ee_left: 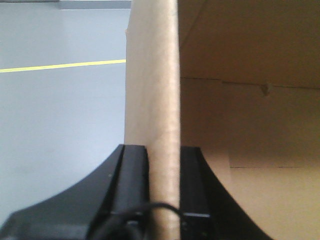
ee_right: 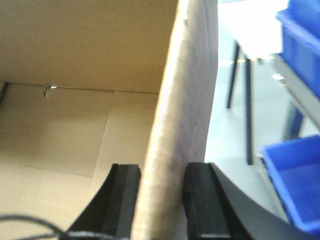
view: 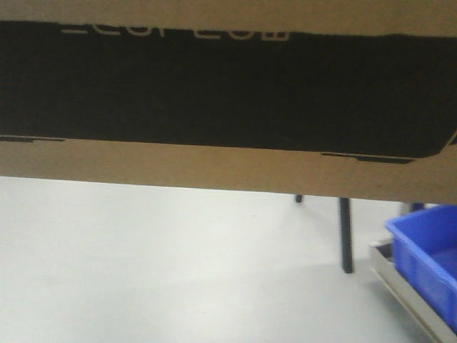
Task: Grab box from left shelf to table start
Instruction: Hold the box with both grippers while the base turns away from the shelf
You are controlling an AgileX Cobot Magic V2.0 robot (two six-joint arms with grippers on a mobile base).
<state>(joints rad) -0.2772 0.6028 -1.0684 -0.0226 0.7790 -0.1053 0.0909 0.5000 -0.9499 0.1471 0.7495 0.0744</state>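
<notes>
The left tool (ee_left: pixel 164 167) and right tool (ee_right: pixel 164 197) each pinch an upright wall of the box (view: pixel 228 93), which fills the upper front view above the pale floor (view: pixel 143 271). Farther right stand dark legs (view: pixel 346 236) and a blue bin (view: pixel 428 250).

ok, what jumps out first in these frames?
The box, whose black panel fills the top half of the front view. In the wrist views the left gripper and right gripper each pinch a box wall, one finger inside and one outside. A blue bin sits at lower right in the front view.
</notes>
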